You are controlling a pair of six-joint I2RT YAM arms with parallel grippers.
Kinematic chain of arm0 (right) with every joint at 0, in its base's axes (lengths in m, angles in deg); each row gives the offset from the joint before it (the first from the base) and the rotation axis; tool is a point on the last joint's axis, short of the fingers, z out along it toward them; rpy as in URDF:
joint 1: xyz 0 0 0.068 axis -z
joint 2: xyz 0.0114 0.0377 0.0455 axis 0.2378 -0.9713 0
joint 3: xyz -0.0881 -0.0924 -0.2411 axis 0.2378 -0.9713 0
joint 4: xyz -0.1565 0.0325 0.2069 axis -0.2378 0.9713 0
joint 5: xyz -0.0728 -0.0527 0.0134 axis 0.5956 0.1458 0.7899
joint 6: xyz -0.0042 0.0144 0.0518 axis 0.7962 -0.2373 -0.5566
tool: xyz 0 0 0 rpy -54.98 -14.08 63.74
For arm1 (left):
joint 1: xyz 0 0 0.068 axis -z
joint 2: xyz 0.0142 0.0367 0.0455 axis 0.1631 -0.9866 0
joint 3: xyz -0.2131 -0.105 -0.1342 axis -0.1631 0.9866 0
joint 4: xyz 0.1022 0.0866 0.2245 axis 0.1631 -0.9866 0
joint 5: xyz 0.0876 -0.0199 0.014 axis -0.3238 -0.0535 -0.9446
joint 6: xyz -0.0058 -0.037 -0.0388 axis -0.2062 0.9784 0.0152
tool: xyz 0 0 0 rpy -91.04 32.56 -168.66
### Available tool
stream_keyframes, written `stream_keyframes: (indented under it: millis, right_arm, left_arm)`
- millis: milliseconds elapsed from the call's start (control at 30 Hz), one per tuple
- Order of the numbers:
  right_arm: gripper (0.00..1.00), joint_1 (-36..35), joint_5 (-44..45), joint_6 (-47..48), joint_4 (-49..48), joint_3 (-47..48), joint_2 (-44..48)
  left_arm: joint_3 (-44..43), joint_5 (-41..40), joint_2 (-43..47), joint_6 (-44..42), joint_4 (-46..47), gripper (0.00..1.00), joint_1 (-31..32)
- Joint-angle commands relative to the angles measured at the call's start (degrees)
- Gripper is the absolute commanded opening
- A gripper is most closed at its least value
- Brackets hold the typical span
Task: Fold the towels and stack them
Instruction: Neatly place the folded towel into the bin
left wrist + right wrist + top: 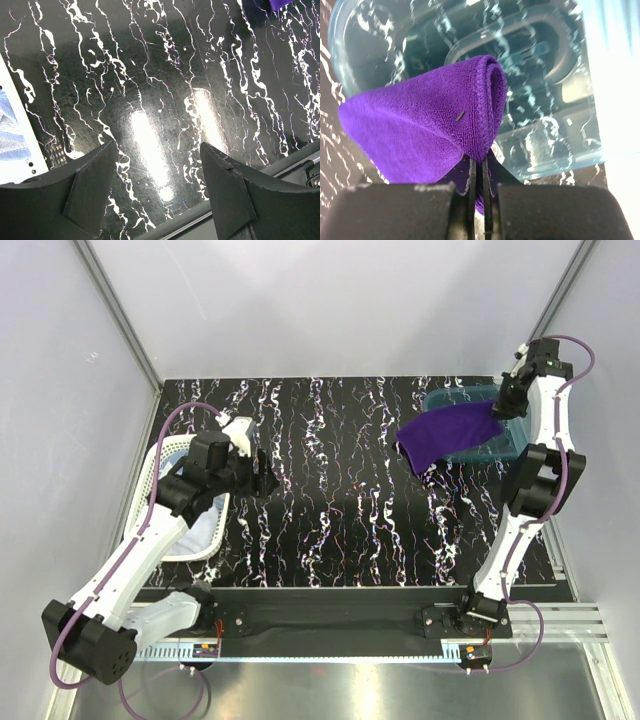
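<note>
Your right pincer point(479, 175) is clamped tight on a pinched fold of the purple towel point(420, 130); the rest hangs off the tips and drapes out to one side; right beneath it sits the teal bin point(545, 100) (towel looks mostly over it). I'd call this the put-in step; next you'd want it let go into the bin. Left pincer point(157, 150) is spread wide, holding nothing, just beside the white basket point(160, 465) with a pale towel point(205, 530) inside.
</note>
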Motion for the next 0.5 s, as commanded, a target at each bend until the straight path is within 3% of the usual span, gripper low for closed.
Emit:
stream_keyframes:
  millis: [0,467]
  right_arm:
    - [0.0,1.55,0.05,0.24,-2.82,5.23,-1.32]
    - [0.0,6.03,2.43,1.39,-3.96,10.77,-8.09]
  left_arm:
    - [-0.18,-0.14,-0.26,-1.25,1.58,0.73,-0.22]
    - [-0.97,0.03,-2.9,-1.42,1.32,0.73,-0.22]
